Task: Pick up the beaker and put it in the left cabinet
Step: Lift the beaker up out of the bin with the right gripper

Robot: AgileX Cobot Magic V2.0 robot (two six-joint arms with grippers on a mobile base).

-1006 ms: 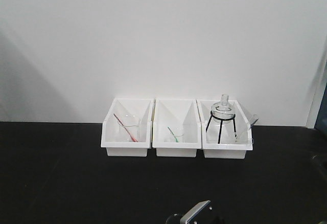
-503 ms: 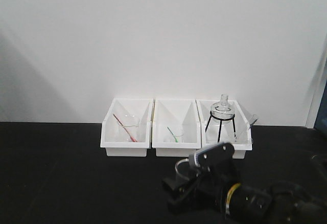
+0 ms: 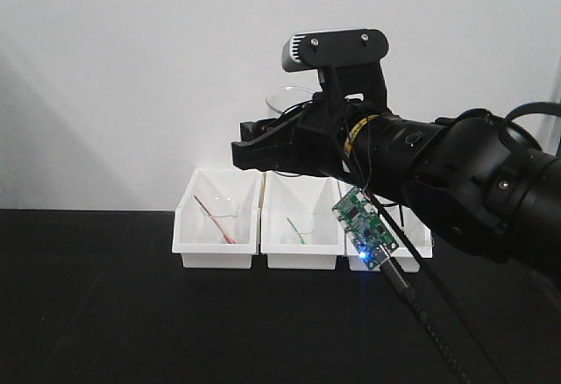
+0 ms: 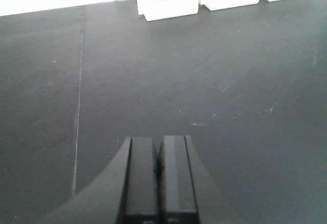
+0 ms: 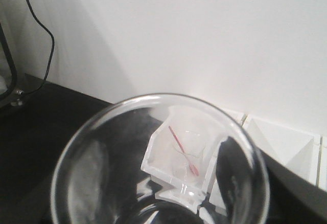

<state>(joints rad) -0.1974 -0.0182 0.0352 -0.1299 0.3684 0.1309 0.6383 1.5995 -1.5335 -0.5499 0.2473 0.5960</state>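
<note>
Over black tabletop (image 3: 105, 314), against white wall (image 3: 131, 51): gripping beaker (image 3: 289, 99) high in right gripper (image 3: 267, 145), white bins (image 3: 217, 248) beyond at far edge; left gripper (image 4: 158, 147) pinched closed, low over tabletop.

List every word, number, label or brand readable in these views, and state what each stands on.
No text can be read in any view.
On the green circuit board: any print is too small to read.
On the beaker: no markings show.
On the white bins: no labels visible.
</note>
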